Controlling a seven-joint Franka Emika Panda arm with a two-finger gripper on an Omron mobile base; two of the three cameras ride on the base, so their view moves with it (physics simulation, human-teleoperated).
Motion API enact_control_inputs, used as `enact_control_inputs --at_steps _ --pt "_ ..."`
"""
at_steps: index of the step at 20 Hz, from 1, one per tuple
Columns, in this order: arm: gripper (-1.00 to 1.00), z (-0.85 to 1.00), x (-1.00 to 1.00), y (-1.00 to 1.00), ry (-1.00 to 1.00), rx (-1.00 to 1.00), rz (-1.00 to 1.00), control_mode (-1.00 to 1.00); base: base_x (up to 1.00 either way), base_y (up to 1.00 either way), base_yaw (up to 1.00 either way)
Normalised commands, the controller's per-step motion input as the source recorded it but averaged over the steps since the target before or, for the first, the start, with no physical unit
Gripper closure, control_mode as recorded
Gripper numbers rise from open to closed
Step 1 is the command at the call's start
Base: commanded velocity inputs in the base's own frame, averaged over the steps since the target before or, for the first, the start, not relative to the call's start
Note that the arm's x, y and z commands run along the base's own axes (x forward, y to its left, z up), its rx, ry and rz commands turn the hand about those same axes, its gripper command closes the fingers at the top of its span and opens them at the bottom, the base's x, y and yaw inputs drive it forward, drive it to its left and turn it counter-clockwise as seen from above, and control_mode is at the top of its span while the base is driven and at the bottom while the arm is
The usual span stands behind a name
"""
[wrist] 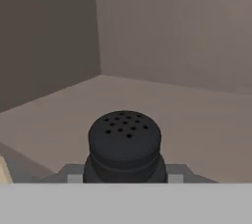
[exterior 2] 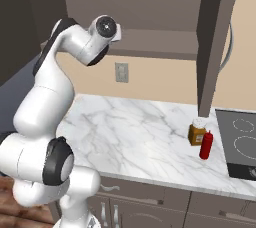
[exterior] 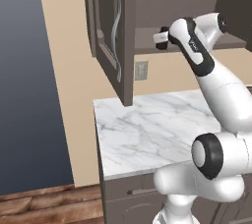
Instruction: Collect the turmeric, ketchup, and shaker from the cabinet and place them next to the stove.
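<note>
My jaws sit either side of the black shaker (wrist: 124, 147) on the cabinet (exterior: 110, 31) shelf; grip unclear. Turmeric (exterior 2: 197, 131) and ketchup (exterior 2: 206, 144) stand on the bench (exterior 2: 130, 132), at 9 o'clock of the stove (exterior 2: 241, 142).

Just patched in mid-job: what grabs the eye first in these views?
The white arm reaches up into the open cabinet, where the hand view shows a dark shaker with a perforated top sitting on the shelf right at the gripper. Down on the marble counter, the turmeric and the ketchup already stand close together beside the stove.
</note>
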Motion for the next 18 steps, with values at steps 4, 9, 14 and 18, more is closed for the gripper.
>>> enact_control_inputs --at_steps 4,9,14,18 --pt "1.00 -0.27 -0.84 -1.00 -0.15 0.04 0.00 -1.00 0.00 0.00 0.00" --pt "1.00 -0.53 -0.94 -1.00 -0.15 0.03 -0.01 -1.00 0.00 0.00 0.00" --pt "1.00 -0.73 -0.88 -1.00 -0.10 0.00 -0.02 -1.00 0.00 0.00 0.00" --pt "1.00 -0.72 -0.82 -1.00 -0.08 0.00 -0.03 -1.00 0.00 0.00 0.00"
